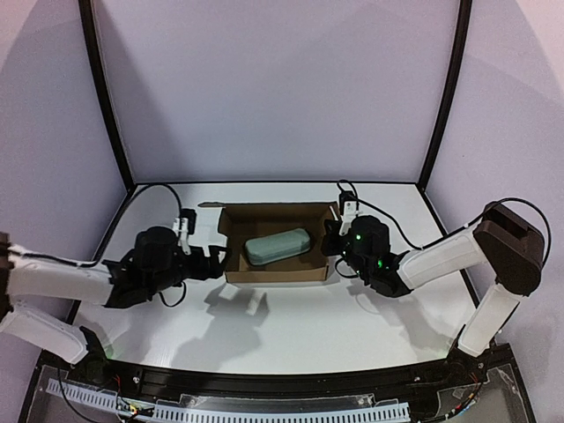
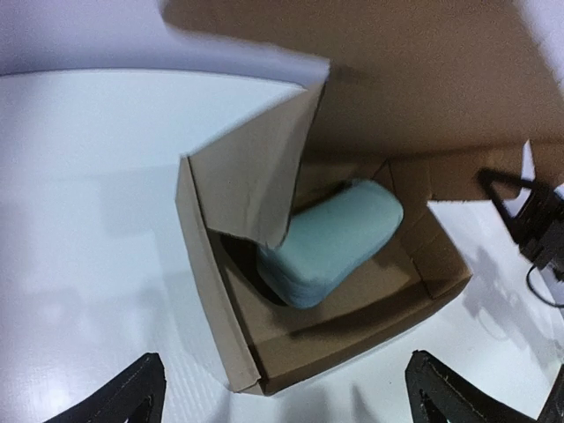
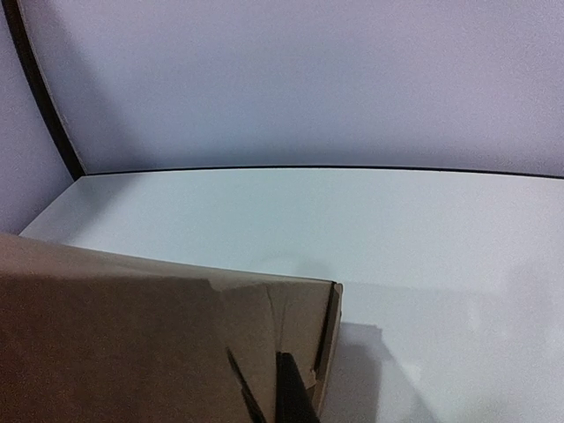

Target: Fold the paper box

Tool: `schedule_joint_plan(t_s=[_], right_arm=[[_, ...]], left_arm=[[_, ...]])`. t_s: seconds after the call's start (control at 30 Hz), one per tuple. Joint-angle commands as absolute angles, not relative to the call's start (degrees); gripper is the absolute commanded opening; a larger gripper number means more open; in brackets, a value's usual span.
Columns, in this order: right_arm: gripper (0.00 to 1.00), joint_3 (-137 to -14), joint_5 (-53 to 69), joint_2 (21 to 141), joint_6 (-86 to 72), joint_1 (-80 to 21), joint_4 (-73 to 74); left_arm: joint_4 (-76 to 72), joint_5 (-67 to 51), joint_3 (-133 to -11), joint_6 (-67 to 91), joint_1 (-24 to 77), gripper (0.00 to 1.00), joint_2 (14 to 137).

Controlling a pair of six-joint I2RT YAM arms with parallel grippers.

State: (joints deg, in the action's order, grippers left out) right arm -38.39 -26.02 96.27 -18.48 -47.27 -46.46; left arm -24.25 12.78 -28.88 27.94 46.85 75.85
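Observation:
The paper box [image 1: 236,269], brown corrugated cardboard, stands open-topped in the middle of the table with a pale grey-green case [image 1: 277,246] lying inside. My left gripper [image 1: 222,261] is open at the box's left end, holding nothing. In the left wrist view its two black fingertips [image 2: 132,395] stand wide apart just short of the near corner of the paper box [image 2: 335,348], where an upright flap leans over the case [image 2: 333,240]. My right gripper [image 1: 333,240] is shut on the box's right wall. In the right wrist view that gripper [image 3: 264,383] pinches the cardboard [image 3: 115,335] near its corner.
Black frame posts [image 1: 106,97] rise at the back left and at the back right [image 1: 445,97] in front of white walls. Cables loop behind both wrists. A black rail [image 1: 264,388] runs along the table's near edge.

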Motion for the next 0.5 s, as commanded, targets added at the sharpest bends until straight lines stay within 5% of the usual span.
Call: schedule_joint_plan(t_s=[0.0,0.13,0.27,0.47], right_arm=[[0.0,-37.7,-22.6,99.4,-20.3,-48.8,-36.7],[0.0,-37.7,-22.7,99.0,-20.3,-48.8,-36.7],[0.0,-37.8,-23.0,99.2,-20.4,-48.8,-36.4],[0.0,-36.8,-22.4,98.8,-21.8,-48.7,-37.2]], left_arm=[[-6.9,21.4,-29.4,31.5,47.1,0.98,63.4],[13.9,23.9,-37.0,37.6,47.1,0.99,50.3],[19.2,27.7,-44.4,40.4,47.1,0.99,45.6],[31.1,35.1,-67.2,38.8,46.9,0.99,63.1]])
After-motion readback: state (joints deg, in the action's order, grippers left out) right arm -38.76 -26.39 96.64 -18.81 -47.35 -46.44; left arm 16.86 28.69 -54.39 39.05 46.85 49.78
